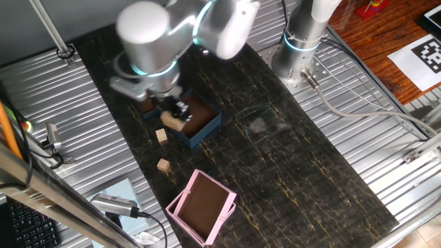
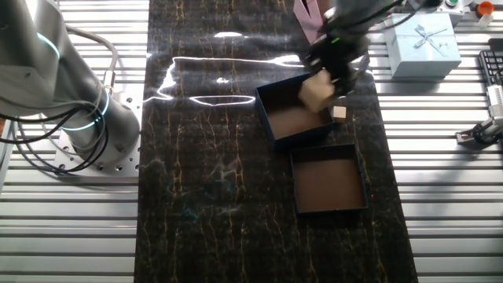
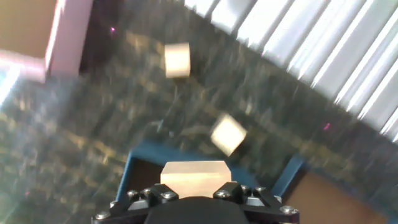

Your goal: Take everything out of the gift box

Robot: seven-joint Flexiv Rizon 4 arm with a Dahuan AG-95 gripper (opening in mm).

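Note:
The navy gift box (image 1: 207,122) with a brown inside stands mid-table, and no blocks show inside it; it also shows in the other fixed view (image 2: 292,122). My gripper (image 1: 176,112) is shut on the larger tan wooden chunk (image 1: 171,122) and holds it over the box's wall. In the other fixed view the chunk (image 2: 317,93) hangs above the box's far edge. In the hand view the chunk (image 3: 194,175) sits between my jaws above the blue wall (image 3: 142,159). Two small cubes (image 1: 162,135) (image 1: 163,164) lie on the table outside the box; the hand view shows them too (image 3: 227,134) (image 3: 176,59).
The shallow dark blue lid (image 2: 328,181) lies beside the gift box. A pink box (image 1: 202,207) with a brown inside sits nearer the table's front. A pale blue ribboned box (image 2: 424,43) rests on the metal slats. The arm's base (image 2: 71,118) stands at the table's side.

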